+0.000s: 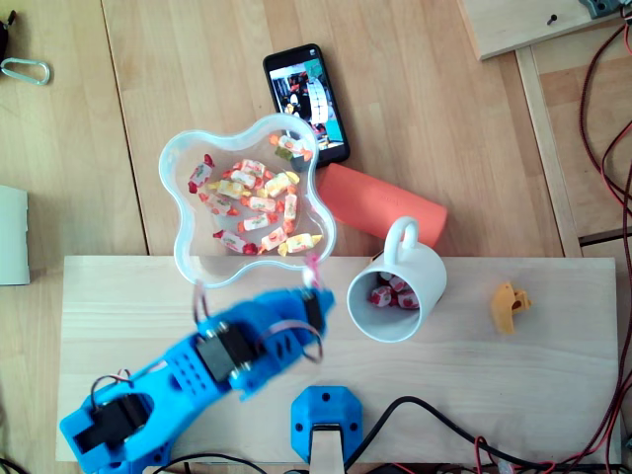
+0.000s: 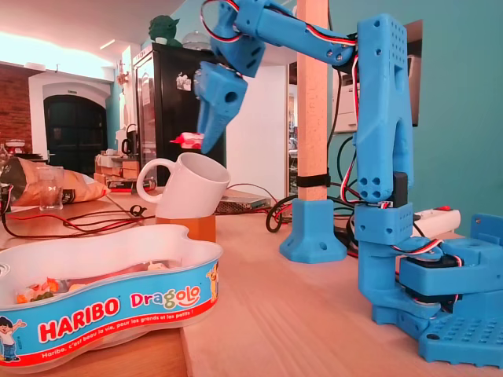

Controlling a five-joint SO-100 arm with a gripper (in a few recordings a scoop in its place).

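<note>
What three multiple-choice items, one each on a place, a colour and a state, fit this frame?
1. In the overhead view, the mug stands: A) right of the tub; B) left of it; C) inside it.
2. The arm is: A) white; B) blue; C) yellow.
3. The gripper is: A) open and empty; B) shut on the mug's handle; C) shut on a candy.

Answers:
1 A: the mug sits right of the tub's rim.
2 B: its printed shell is blue.
3 C: the fixed view shows the red candy pinched at the fingertips.
</note>
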